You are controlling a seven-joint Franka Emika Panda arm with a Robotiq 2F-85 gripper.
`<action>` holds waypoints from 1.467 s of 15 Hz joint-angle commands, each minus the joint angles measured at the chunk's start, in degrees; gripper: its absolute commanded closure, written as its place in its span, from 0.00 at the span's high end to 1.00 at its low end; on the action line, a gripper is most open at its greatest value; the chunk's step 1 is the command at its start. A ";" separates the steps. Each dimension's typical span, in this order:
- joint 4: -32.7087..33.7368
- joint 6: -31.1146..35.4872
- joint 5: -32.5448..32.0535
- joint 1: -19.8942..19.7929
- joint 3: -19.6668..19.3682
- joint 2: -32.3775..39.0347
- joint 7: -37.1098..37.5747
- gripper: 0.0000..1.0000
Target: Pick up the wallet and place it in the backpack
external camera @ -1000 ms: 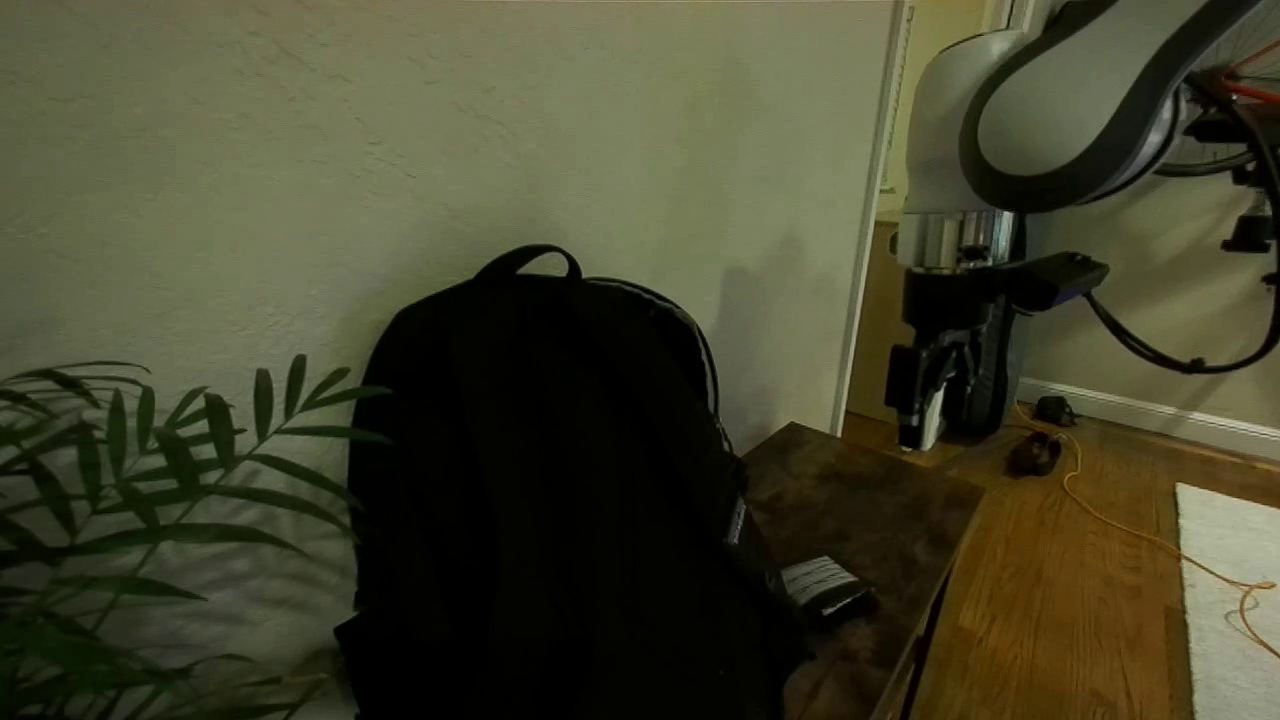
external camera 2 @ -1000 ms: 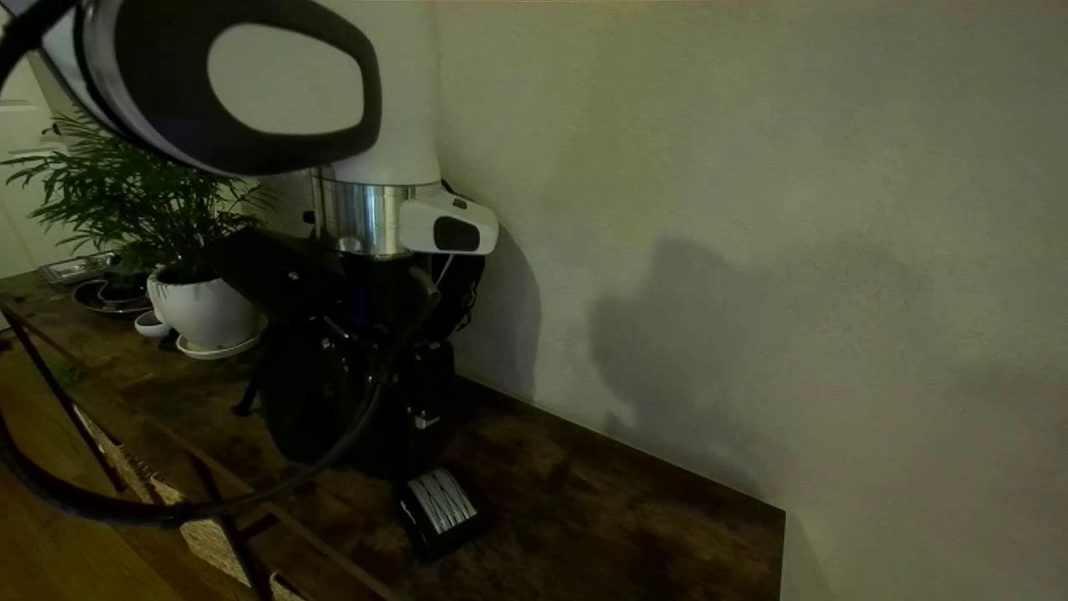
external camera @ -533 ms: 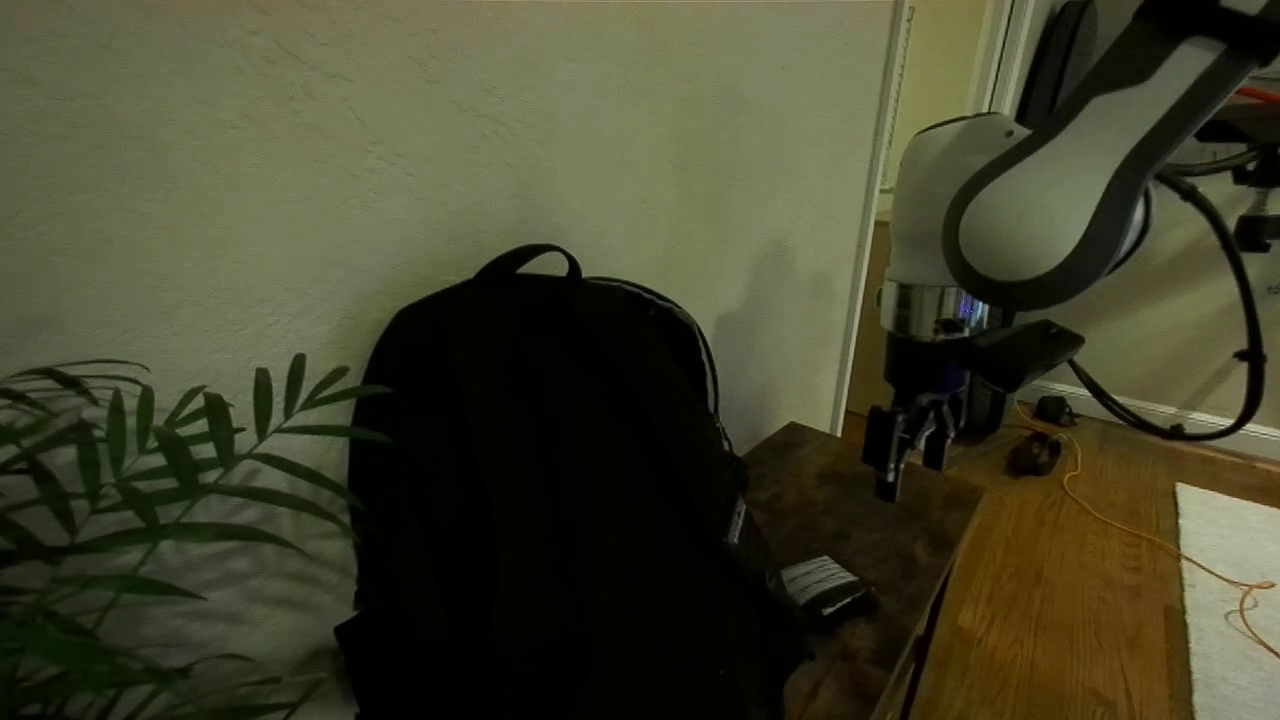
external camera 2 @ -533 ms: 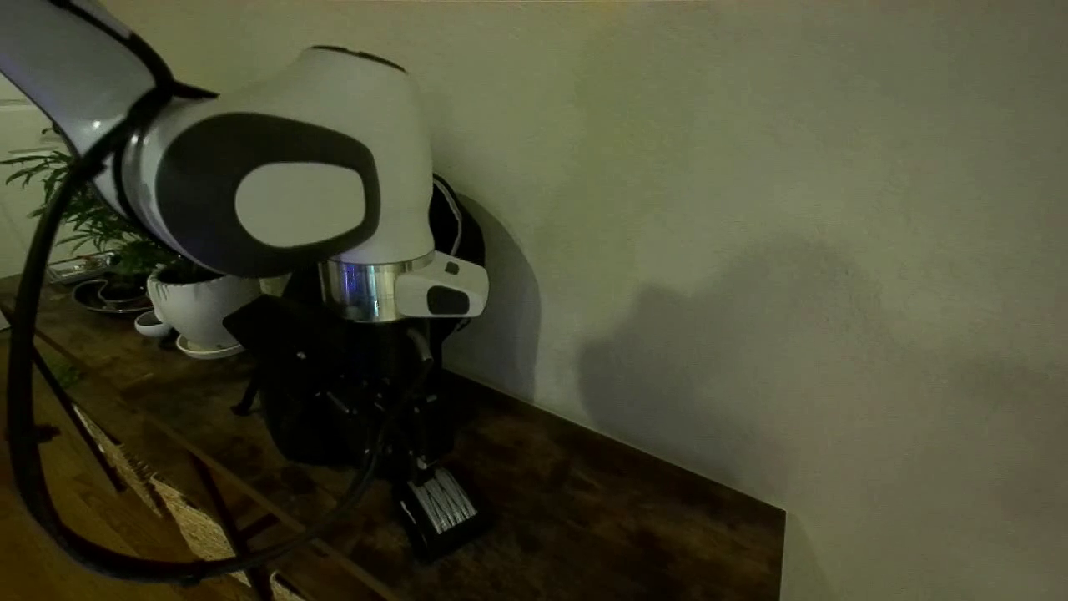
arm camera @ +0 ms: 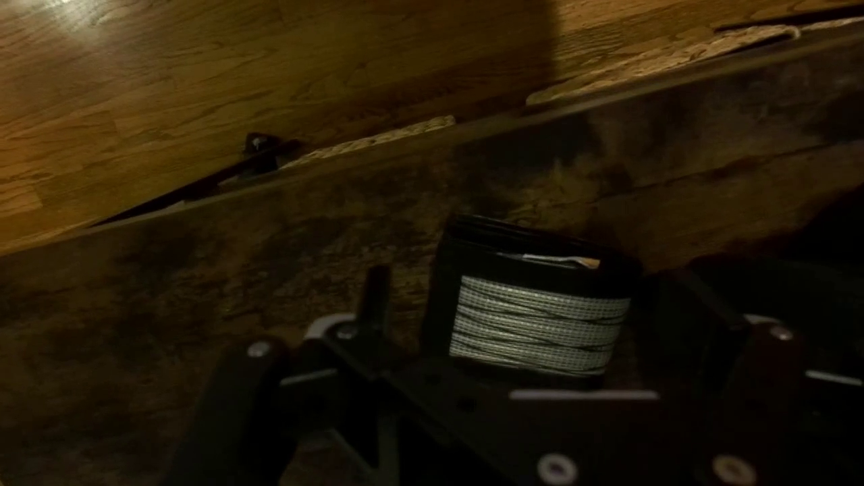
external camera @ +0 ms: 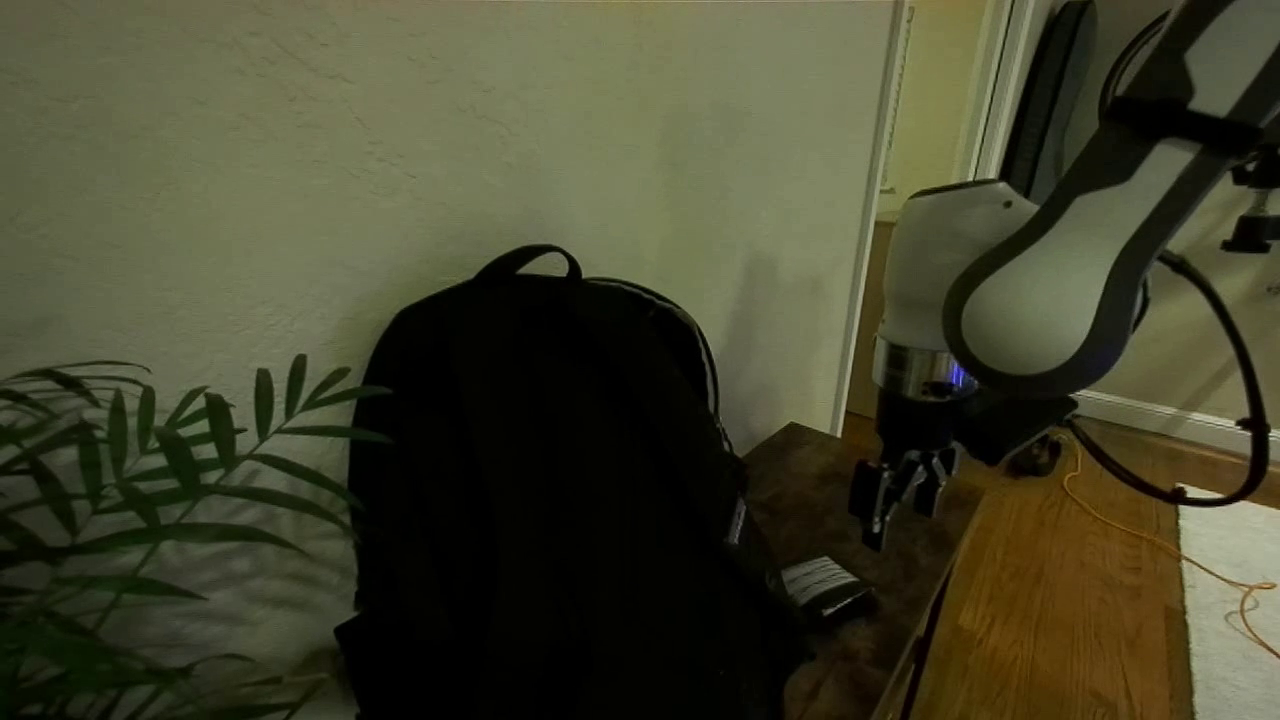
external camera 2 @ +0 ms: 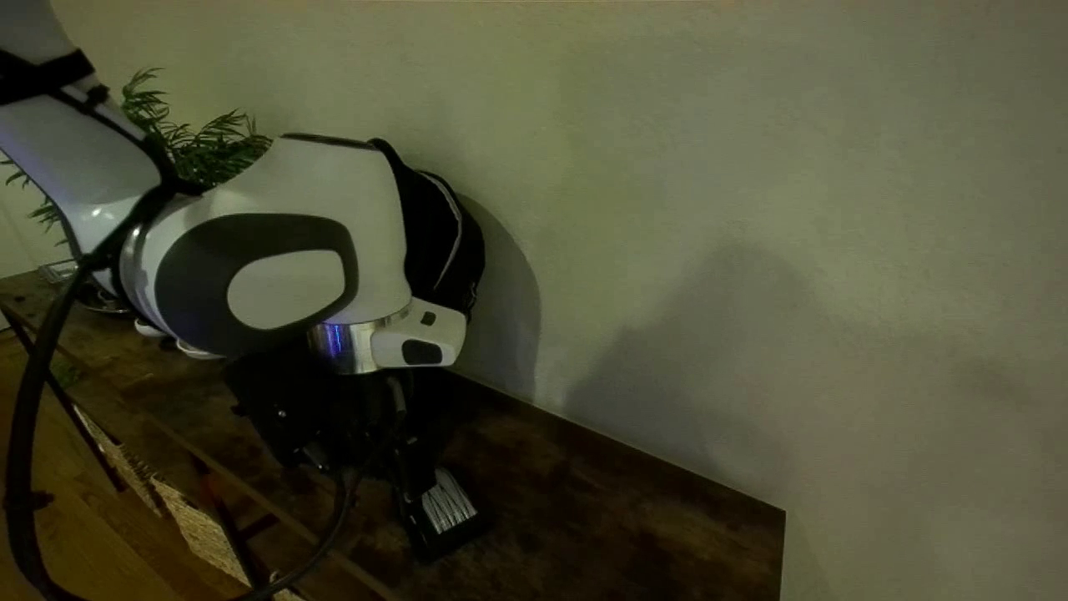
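Note:
The wallet is black with a pale striped panel and lies on the dark brown tabletop (external camera 2: 601, 517). It shows in both exterior views (external camera: 822, 582) (external camera 2: 450, 503) and in the wrist view (arm camera: 540, 327). The black backpack (external camera: 560, 500) stands upright against the wall, beside the wallet; in an exterior view (external camera 2: 446, 242) the arm hides most of it. My gripper (external camera: 902, 522) is open and empty, above the tabletop. In the wrist view its fingers (arm camera: 543, 297) are wide apart, with the wallet showing between them. The backpack's opening cannot be made out.
A leafy plant (external camera: 180, 500) stands by the backpack. The wall (external camera 2: 751, 209) runs along the table's back. The table's front edge (arm camera: 405, 152) drops to a wooden floor (external camera: 1060, 600) with an orange cable (external camera: 1130, 535) and a pale rug (external camera: 1235, 600).
The arm and open gripper have come down toward the tabletop and wallet. The hanging arm cable has moved with them. The wallet and backpack have not moved.

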 commanded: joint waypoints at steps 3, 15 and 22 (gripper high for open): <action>-0.14 3.96 -0.91 3.33 -2.63 4.30 3.12 1.00; 1.57 5.25 -0.12 3.49 -1.43 8.69 2.30 1.00; 4.77 12.73 1.14 6.71 -2.40 14.73 3.45 1.00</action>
